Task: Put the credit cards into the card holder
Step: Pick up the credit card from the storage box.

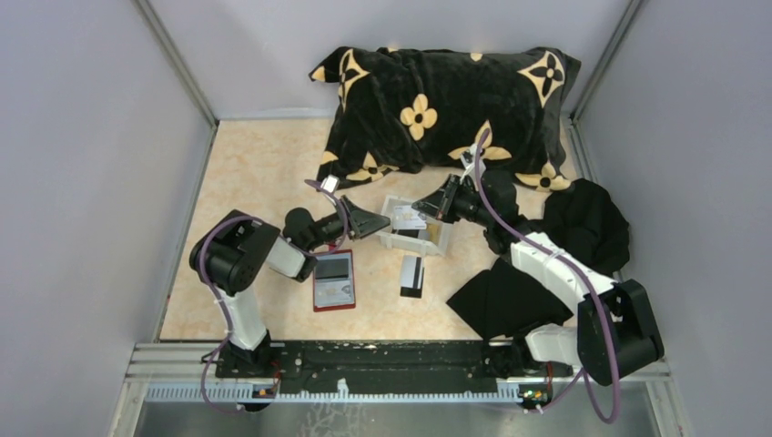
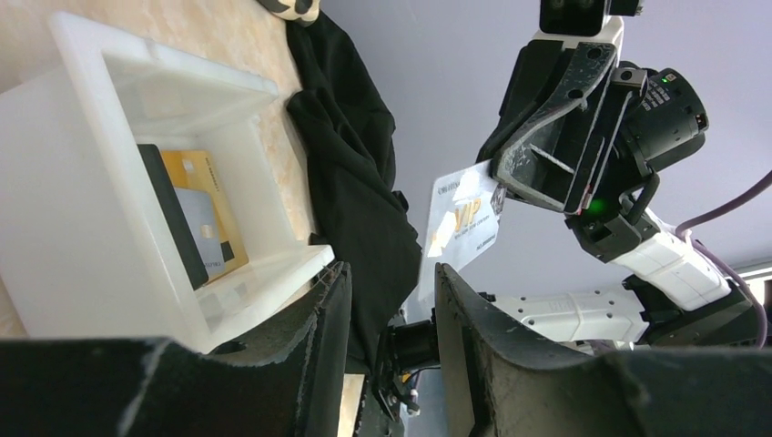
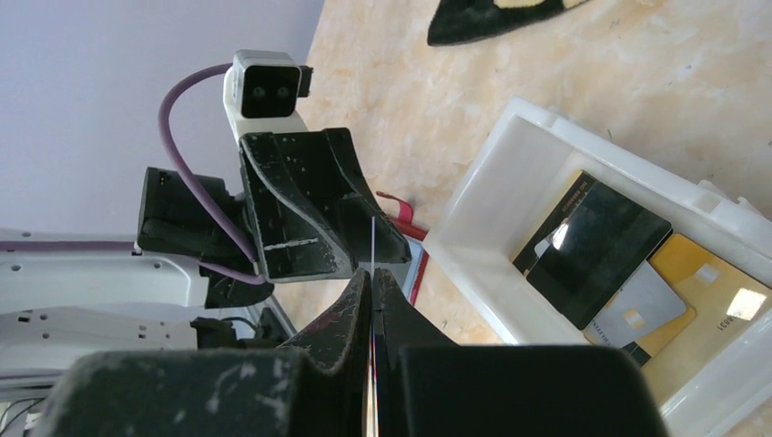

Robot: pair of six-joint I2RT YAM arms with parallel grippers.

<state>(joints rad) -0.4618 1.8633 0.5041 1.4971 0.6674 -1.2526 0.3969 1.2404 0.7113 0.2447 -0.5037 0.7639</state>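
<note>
Your right tool (image 3: 372, 278) is clamped shut on a white card (image 2: 462, 223), edge-on in its own wrist view. Your left tool (image 2: 391, 273) faces it, jaws partly open, holding nothing; card-corner contact: cannot tell. Red card holder (image 1: 334, 279) lies flat on the tabletop (image 1: 264, 173) beside the left arm (image 1: 273, 257), open room to its right. More cards (image 3: 592, 248) overlap in the white tray (image 2: 82, 237), lower ones half hidden.
</note>
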